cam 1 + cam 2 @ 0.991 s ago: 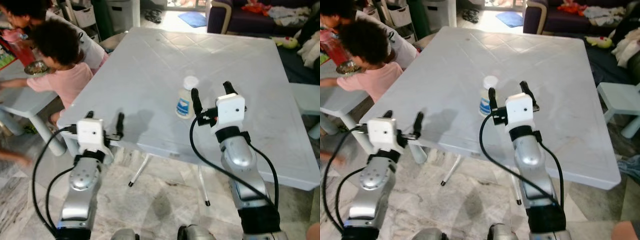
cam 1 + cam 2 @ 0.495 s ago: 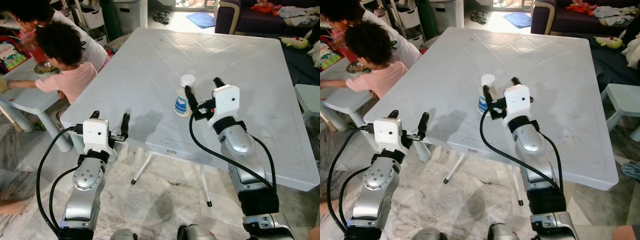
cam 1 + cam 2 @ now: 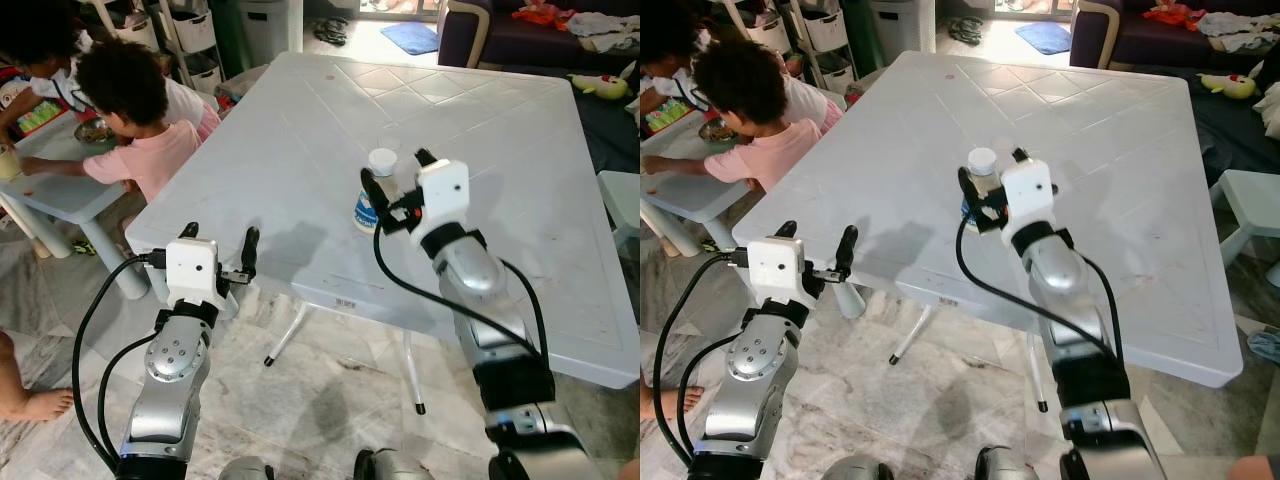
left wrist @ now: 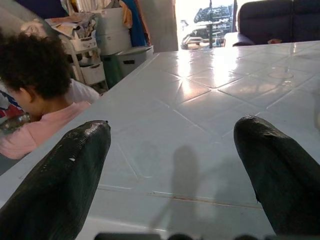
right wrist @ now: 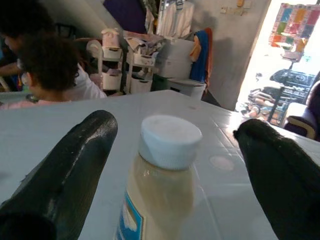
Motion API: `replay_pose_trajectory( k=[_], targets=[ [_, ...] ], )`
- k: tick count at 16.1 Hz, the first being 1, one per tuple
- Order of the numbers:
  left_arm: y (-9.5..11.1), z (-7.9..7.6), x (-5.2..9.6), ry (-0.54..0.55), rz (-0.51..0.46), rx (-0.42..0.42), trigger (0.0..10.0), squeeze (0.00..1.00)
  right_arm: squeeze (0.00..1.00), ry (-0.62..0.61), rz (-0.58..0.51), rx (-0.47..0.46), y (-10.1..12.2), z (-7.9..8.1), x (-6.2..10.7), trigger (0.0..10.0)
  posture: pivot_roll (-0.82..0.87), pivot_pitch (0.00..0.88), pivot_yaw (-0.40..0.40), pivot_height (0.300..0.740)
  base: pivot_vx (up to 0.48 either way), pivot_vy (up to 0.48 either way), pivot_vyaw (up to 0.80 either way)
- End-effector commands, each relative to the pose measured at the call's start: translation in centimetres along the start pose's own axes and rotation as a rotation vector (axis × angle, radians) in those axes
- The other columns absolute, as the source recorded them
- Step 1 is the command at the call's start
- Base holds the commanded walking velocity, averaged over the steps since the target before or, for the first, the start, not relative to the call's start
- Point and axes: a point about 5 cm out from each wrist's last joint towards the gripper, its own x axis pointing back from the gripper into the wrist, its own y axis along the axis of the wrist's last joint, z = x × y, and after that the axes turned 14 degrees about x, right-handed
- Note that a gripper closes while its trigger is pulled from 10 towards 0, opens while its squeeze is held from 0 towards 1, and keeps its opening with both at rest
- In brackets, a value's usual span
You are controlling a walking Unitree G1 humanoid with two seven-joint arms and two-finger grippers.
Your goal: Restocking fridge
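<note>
The right gripper (image 3: 392, 184) is spread wide around an upright bottle (image 3: 376, 189) on the white table (image 3: 300, 130), not touching it. The left gripper (image 3: 219, 241) hovers released at the table's near edge.

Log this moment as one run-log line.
right gripper: open, fingers either side of bottle | bottle: upright on white table | left gripper: open, at table's near edge

Bottle (image 3: 377, 193) stands upright on tabletop (image 3: 300, 130), mid-frame, near its front edge. Right gripper (image 3: 391, 180) sits around it, jaws either side. Left gripper (image 3: 218, 250) lower left, at the tabletop's front corner. Two people (image 3: 130, 110) upper left, beside a low table (image 3: 60, 195).
</note>
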Motion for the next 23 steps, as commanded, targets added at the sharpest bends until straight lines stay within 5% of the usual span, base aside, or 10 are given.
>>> replay_pose_trajectory(
  k=[1,8,9,10,23],
  targets=[
    [0.2,0.1,0.0,-0.003,-0.005,-0.014,10.0,0.00,0.00,0.016,-0.003,-0.005,0.0,-0.1,-0.4,10.0,0.09,0.052,0.045,0.740,0.000,0.000,0.00],
    [0.3,0.1,0.1,-0.001,0.000,-0.021,10.0,0.00,0.00,0.046,-0.006,-0.036,-0.1,-0.6,-2.2,10.0,0.10,0.063,0.050,0.740,0.000,0.000,0.00],
    [0.2,0.0,0.1,-0.002,0.001,-0.021,10.0,0.00,0.00,0.049,-0.008,-0.036,-0.1,-0.7,-2.3,3.6,0.10,0.063,0.050,0.740,0.000,0.000,0.00],
    [0.2,0.0,0.1,-0.003,0.003,-0.022,10.0,0.00,0.00,0.053,-0.003,-0.050,-0.1,-0.9,-2.6,0.0,0.11,0.062,0.050,0.740,0.000,0.000,0.00],
    [-0.1,-0.2,0.2,-0.008,0.024,-0.038,10.0,0.00,0.00,0.089,0.039,-0.109,-1.1,-0.5,-2.9,0.0,0.11,0.066,0.051,0.740,0.000,0.000,0.00]
  ],
)
